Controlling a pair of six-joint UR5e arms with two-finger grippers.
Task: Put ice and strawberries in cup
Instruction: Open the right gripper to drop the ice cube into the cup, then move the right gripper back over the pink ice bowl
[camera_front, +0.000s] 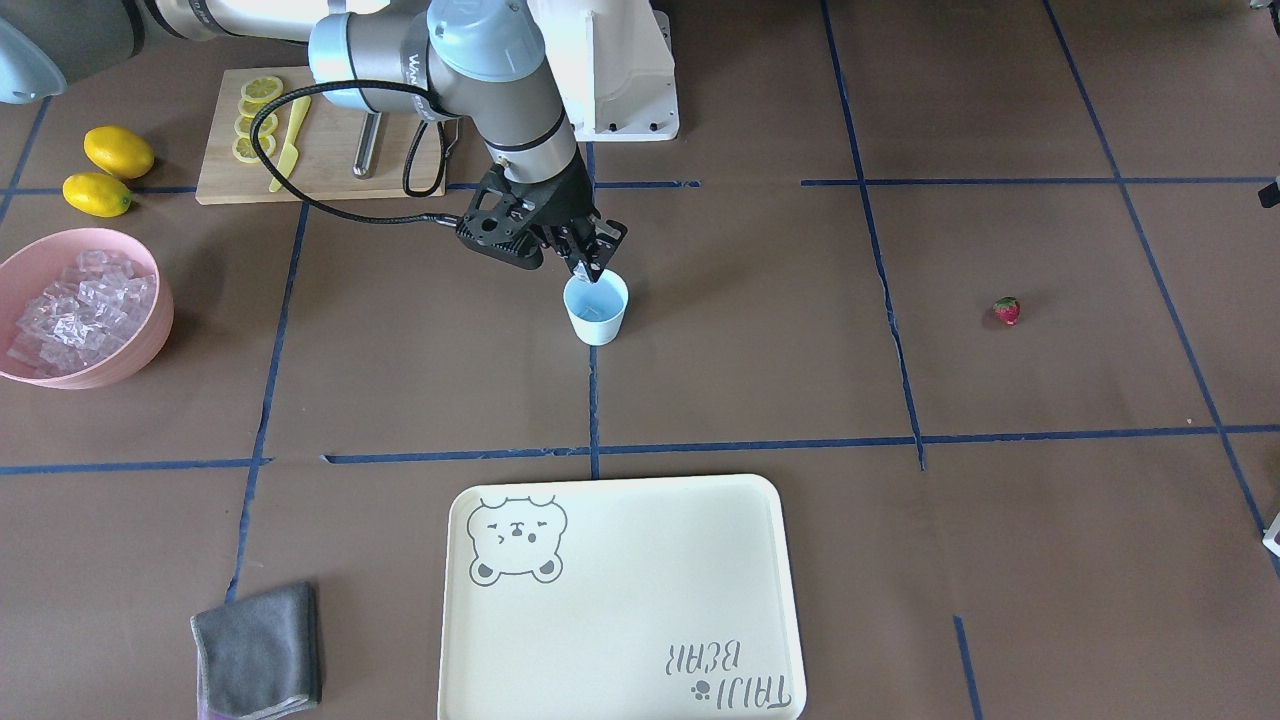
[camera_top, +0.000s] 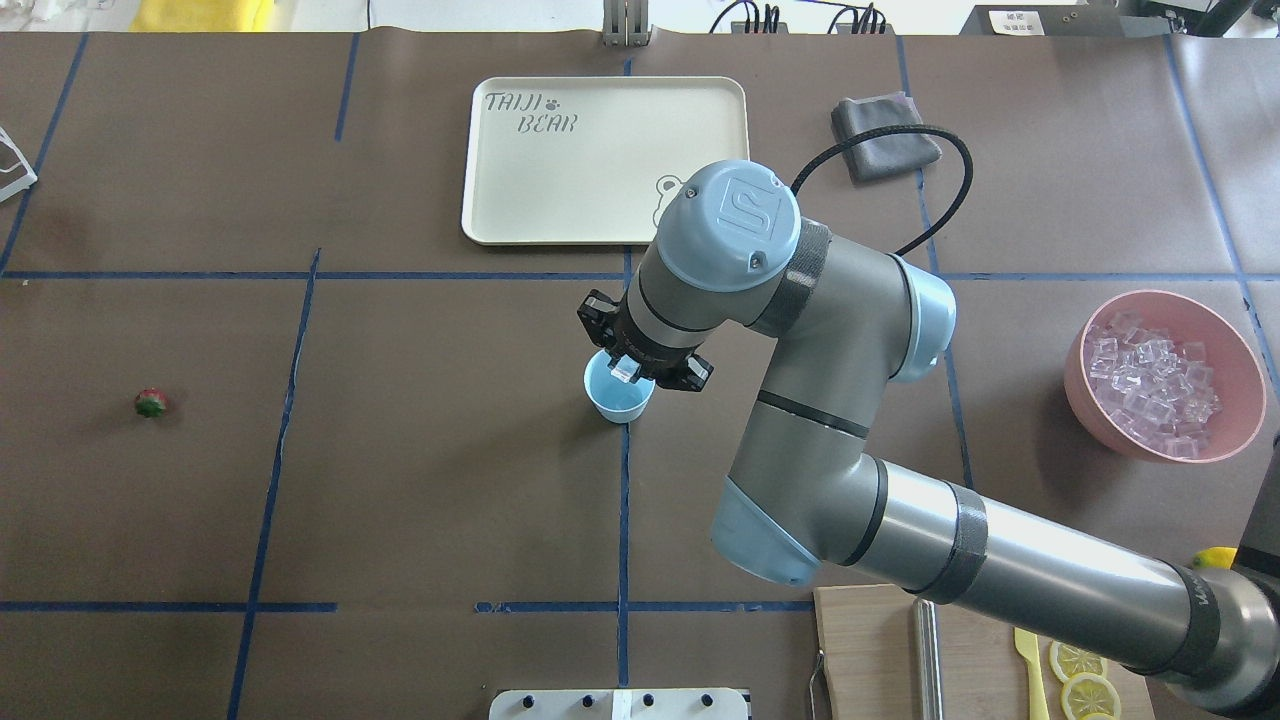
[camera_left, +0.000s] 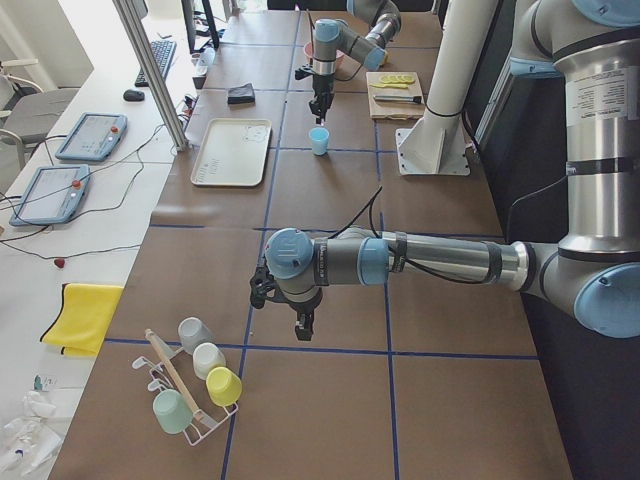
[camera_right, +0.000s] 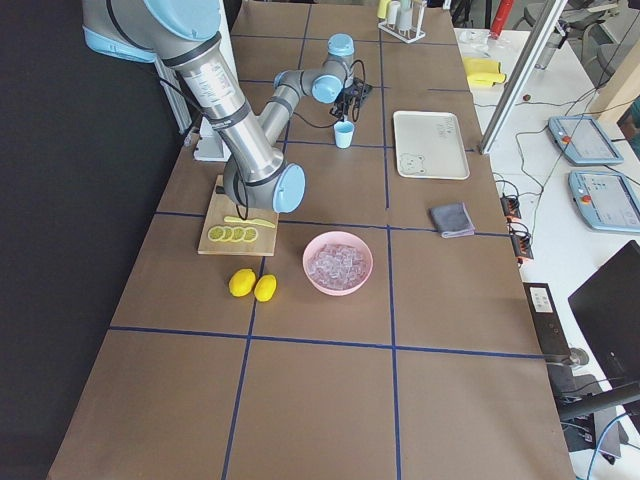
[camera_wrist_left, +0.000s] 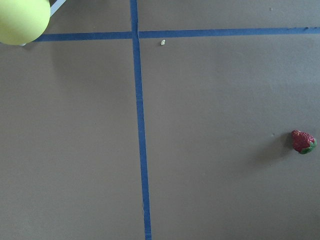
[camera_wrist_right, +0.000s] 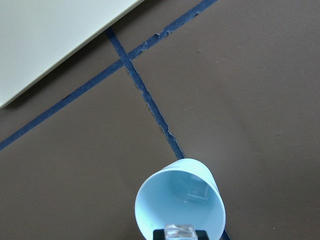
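Observation:
The pale blue cup (camera_front: 596, 308) stands upright at the table's middle, also in the overhead view (camera_top: 618, 392). My right gripper (camera_front: 590, 268) hangs just above its rim, shut on a clear ice cube (camera_top: 625, 368). The right wrist view shows that cube (camera_wrist_right: 180, 231) between the fingertips over the cup (camera_wrist_right: 150, 205), with another ice cube (camera_wrist_right: 197, 192) on the cup's bottom. The strawberry (camera_front: 1007, 311) lies alone on the table far off, also in the left wrist view (camera_wrist_left: 303, 142). My left gripper (camera_left: 303, 328) hovers over the table; I cannot tell whether it is open or shut.
A pink bowl (camera_front: 150, 340) full of ice cubes (camera_front: 75, 310) stands on my right. Behind it are two lemons (camera_front: 118, 152) and a cutting board (camera_front: 330, 160) with lemon slices. A cream tray (camera_front: 620, 600) and grey cloth (camera_front: 258, 650) lie across the table.

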